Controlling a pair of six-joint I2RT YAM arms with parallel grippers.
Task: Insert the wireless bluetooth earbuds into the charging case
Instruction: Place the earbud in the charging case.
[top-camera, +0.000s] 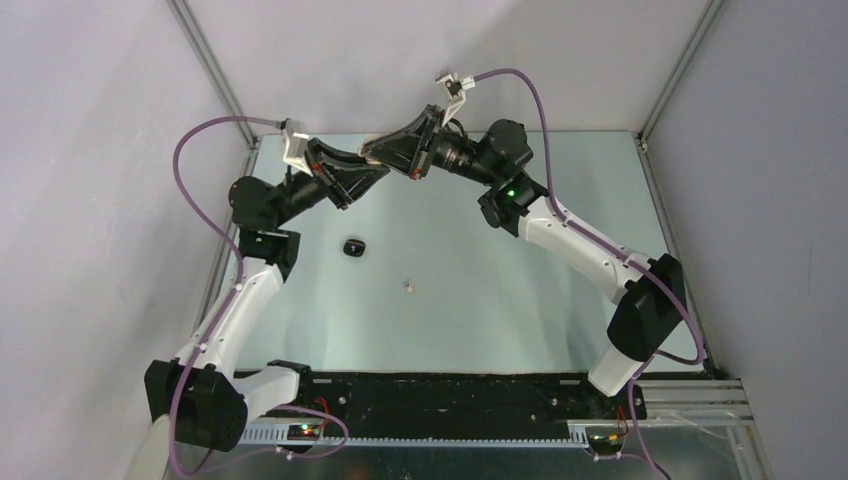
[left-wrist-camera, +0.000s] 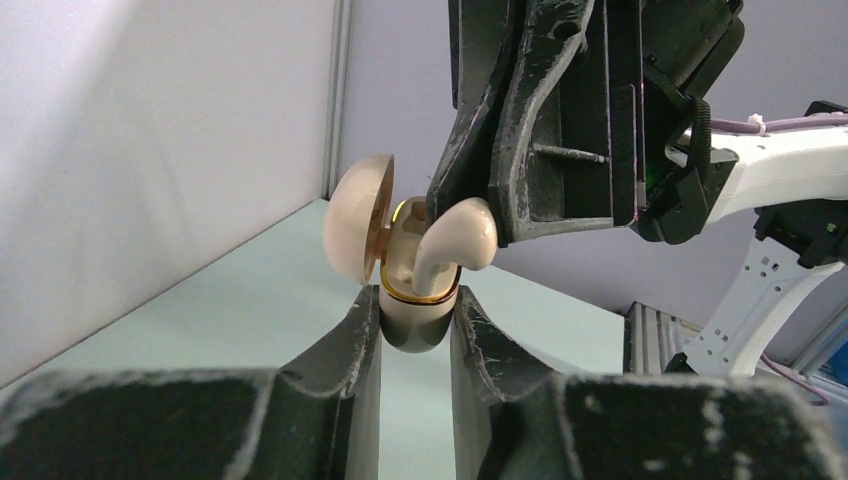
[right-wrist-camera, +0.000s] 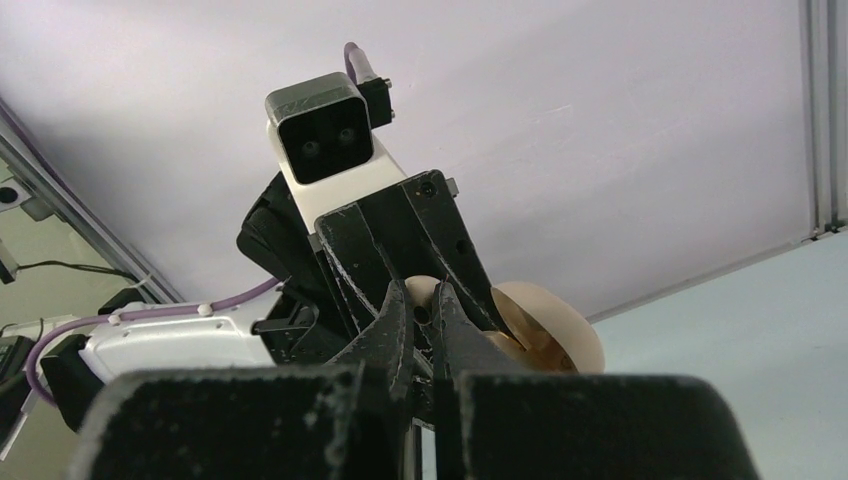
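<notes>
My left gripper (left-wrist-camera: 416, 297) is shut on the charging case (left-wrist-camera: 418, 322), a cream pebble with a gold rim, held upright in the air with its lid (left-wrist-camera: 358, 220) swung open to the left. My right gripper (right-wrist-camera: 420, 300) is shut on a pale beige earbud (left-wrist-camera: 458, 238), whose stem points down into the open case mouth. The bud's head also shows between the right fingers in the right wrist view (right-wrist-camera: 428, 288), with the lid (right-wrist-camera: 555, 328) beside it. In the top view both grippers meet at the far centre, left (top-camera: 376, 170) and right (top-camera: 372, 152). A dark case-sized thing with a pale spot (top-camera: 352, 247) lies on the table.
A tiny pale piece (top-camera: 408, 286) lies on the table right of the dark thing. The back wall is close behind the joined grippers. A metal frame post (left-wrist-camera: 338, 100) stands in the far left corner.
</notes>
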